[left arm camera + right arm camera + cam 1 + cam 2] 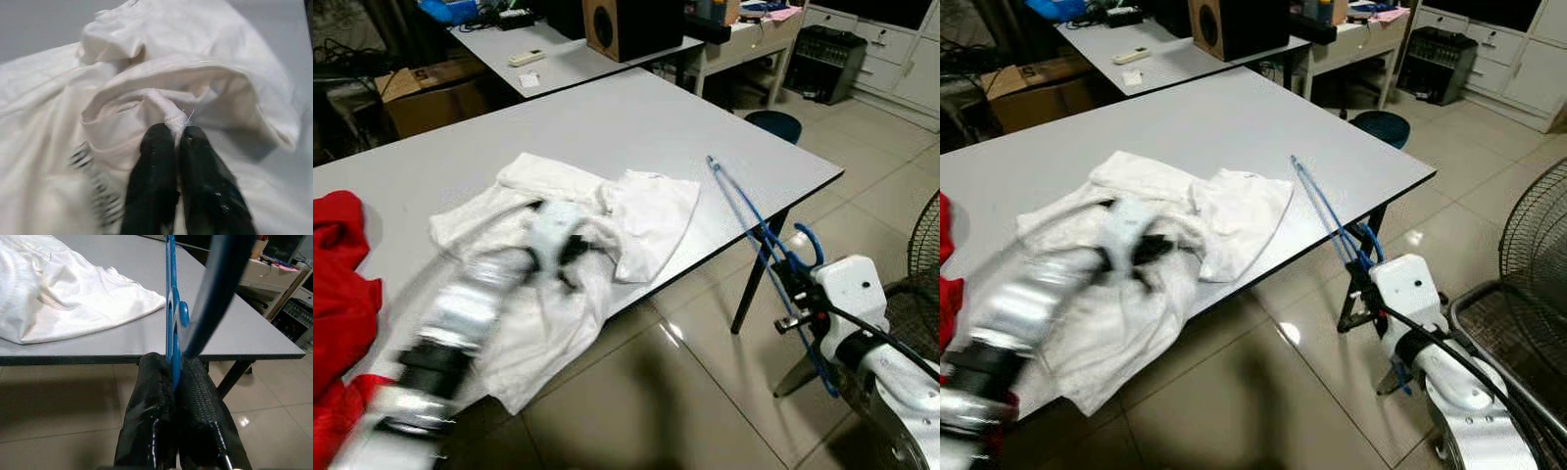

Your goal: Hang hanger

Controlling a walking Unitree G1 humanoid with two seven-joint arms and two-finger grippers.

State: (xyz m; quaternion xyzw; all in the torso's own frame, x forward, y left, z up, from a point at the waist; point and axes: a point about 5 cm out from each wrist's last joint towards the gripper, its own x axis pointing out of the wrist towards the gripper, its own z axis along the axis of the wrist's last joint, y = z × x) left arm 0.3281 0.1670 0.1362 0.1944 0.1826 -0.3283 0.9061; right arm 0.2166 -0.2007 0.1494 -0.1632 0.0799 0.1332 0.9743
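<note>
While the left gripper (177,139) pinches a fold of the white shirt (636,220) between closed fingers on the grey table (636,122), its arm is blurred in the head views. Off the table's right edge, over bare glossy floor tiles (646,401), the right gripper (174,377) has its fingers clamped on the thin blue wire hanger (744,220), whose far end reaches over the table top. A red cloth (337,284) is cut off at the left, and a fan's wire cage (1518,284) stands at the right.
</note>
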